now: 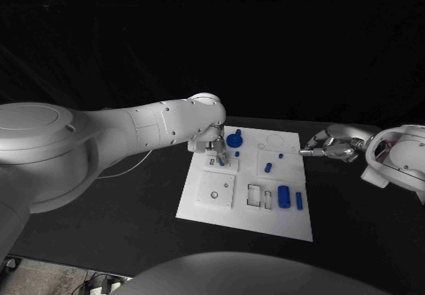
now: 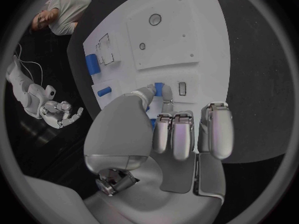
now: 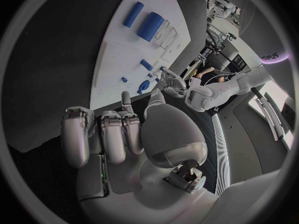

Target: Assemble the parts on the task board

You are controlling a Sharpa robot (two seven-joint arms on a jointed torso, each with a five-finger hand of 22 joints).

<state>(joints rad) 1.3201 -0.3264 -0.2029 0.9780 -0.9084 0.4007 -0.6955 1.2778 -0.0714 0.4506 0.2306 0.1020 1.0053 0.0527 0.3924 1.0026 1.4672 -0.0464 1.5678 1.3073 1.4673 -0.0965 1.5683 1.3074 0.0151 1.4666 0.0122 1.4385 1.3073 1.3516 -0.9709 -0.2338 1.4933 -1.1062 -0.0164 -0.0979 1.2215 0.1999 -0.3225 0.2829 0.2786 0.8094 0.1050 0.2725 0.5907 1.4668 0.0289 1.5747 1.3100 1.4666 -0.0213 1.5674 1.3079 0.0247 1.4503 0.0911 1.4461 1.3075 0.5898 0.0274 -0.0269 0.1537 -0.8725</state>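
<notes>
Overhead, from the head view, the task board (image 1: 232, 203), a flat white matte plate with rectangular recesses, lies at the table's centre. My left hand (image 1: 215, 149) sits over the board's 11 o'clock corner, fingers pinching a small blue peg (image 1: 222, 161) above a raised white block. A round blue knob (image 1: 234, 139) stands just beside that hand at 2 o'clock. A large blue cylinder (image 1: 284, 196) and a slimmer blue pin (image 1: 300, 200) lie side by side toward the board's 5 o'clock area. My right hand (image 1: 330, 147) hovers off the board's 2 o'clock edge, fingers curled inward, holding nothing.

Left wrist view: my silver fingers (image 2: 181, 134) close around the blue peg (image 2: 159, 89), directly over the board (image 2: 206, 40).

Right wrist view: my curled fingers (image 3: 106, 134) stay apart from the board (image 3: 118, 64); smooth blue cylinders (image 3: 150, 26) rest on it.
</notes>
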